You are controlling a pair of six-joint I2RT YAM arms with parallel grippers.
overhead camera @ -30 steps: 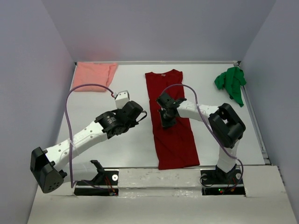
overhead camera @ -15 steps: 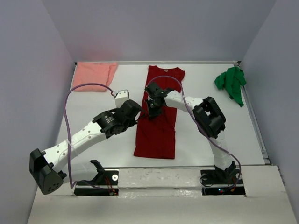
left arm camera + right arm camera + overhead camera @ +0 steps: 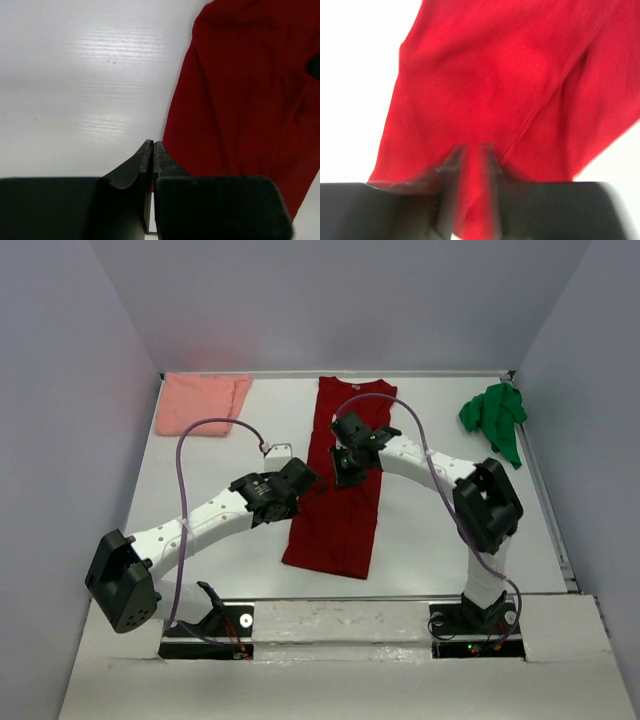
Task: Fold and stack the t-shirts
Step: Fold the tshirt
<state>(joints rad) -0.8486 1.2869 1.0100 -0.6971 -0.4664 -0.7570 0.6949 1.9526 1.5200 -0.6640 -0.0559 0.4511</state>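
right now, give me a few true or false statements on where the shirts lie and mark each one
The dark red t-shirt lies in the middle of the table. True.
The green t-shirt is folded flat. False: it lies crumpled at the far right.
The pink t-shirt lies at the far left corner. True.
The three shirts are stacked. False: each lies apart from the others.
The left gripper hangs over the green t-shirt. False: it is at the dark red t-shirt's left edge.
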